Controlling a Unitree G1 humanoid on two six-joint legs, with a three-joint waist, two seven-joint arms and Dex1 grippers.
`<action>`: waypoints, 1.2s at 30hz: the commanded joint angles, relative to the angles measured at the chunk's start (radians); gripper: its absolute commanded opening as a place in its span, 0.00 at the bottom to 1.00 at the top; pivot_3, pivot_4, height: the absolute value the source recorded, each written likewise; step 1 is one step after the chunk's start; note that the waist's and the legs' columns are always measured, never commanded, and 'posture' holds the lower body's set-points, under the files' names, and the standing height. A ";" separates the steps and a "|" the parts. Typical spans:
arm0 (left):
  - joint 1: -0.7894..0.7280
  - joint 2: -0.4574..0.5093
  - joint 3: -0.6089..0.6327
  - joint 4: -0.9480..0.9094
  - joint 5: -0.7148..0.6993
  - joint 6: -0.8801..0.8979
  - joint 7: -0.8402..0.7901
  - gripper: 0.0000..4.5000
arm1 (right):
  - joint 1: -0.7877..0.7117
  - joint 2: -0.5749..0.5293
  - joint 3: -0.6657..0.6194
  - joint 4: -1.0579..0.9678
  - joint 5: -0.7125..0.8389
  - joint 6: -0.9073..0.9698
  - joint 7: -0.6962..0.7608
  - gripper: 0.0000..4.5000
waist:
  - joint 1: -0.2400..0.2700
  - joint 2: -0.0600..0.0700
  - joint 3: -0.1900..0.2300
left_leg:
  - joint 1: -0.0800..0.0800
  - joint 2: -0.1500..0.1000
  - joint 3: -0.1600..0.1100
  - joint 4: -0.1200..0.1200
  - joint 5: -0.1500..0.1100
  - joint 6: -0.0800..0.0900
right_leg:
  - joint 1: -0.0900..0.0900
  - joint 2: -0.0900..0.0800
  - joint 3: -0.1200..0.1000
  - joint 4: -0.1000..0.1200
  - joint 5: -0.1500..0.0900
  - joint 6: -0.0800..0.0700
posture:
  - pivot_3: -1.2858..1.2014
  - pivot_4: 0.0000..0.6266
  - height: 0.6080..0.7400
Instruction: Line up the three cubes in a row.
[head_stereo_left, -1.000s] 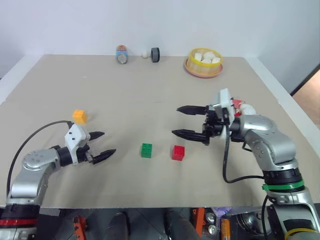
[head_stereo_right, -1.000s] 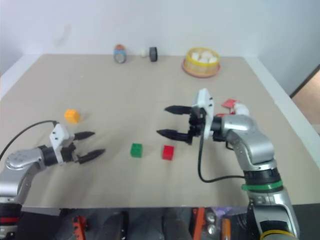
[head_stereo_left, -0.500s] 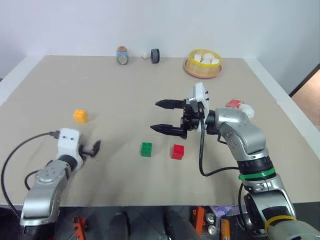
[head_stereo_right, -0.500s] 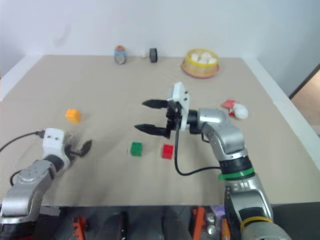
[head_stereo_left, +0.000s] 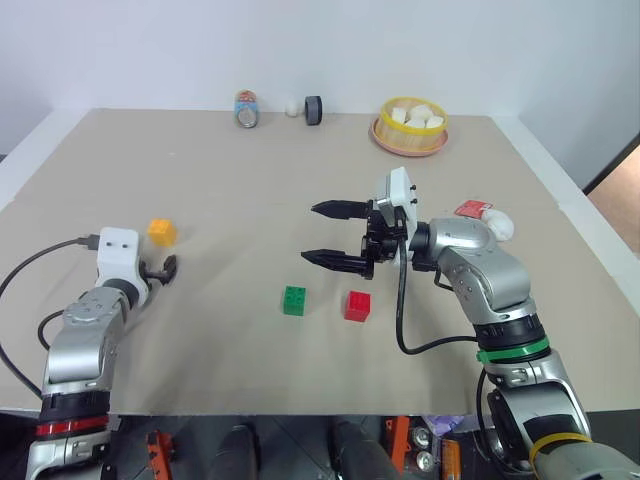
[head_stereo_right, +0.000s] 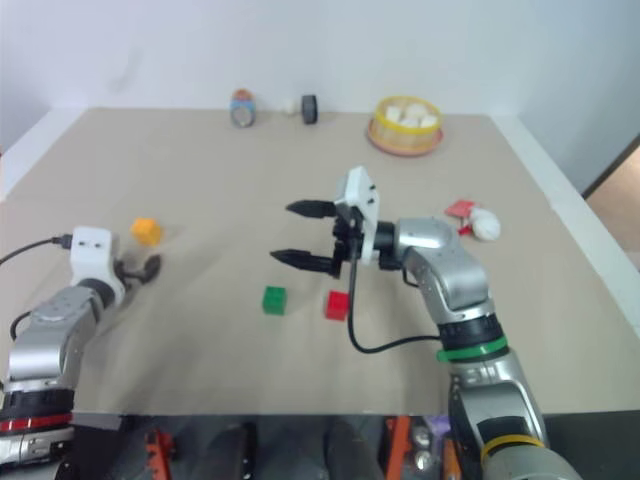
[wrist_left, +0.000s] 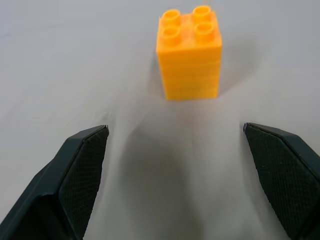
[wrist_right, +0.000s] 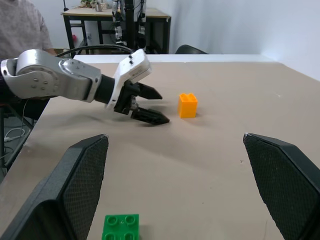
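Left end effector (wrist_left: 175, 150) spread, empty, low over the worktop (head_stereo_left: 230, 180) at left, fingers pointed at the orange-yellow cube (head_stereo_left: 160, 231) just beyond them, not touching. Right end effector (head_stereo_left: 330, 234) spread, empty, pointing left above mid-worktop. Green cube (head_stereo_left: 294, 300) and red cube (head_stereo_left: 357, 305) sit near each other at near centre, apart; orange-yellow one well left.

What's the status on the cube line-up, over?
Left gripper open, facing orange-yellow cube. Right gripper open, empty, above green cube and red cube. Path clear.
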 joint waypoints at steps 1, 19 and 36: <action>-0.081 0.009 -0.035 0.078 0.005 -0.038 -0.031 0.99 | 0.002 -0.005 -0.027 -0.061 0.021 0.000 -0.010 1.00 | 0.002 0.000 0.000 | 0.000 0.000 0.000 0.000 0.000 -0.001 | 0.000 0.000 -0.001 0.000 0.000 0.000 | 0.52 0.24 1.00; -0.235 0.005 -0.087 0.336 0.020 -0.145 -0.084 0.58 | 0.021 -0.028 -0.042 -0.086 0.020 0.008 -0.041 1.00 | 0.002 0.000 0.000 | -0.001 0.000 -0.002 0.000 0.004 -0.005 | 0.000 -0.001 -0.003 0.000 0.002 0.001 | 0.52 0.24 1.00; -0.185 0.054 -0.230 0.143 0.003 -0.313 -0.377 0.30 | 0.017 -0.055 -0.047 -0.066 0.020 0.007 -0.015 1.00 | -0.001 0.000 0.000 | -0.006 0.000 -0.002 -0.001 0.004 -0.006 | -0.003 -0.001 -0.003 -0.001 0.002 0.001 | 0.52 0.24 1.00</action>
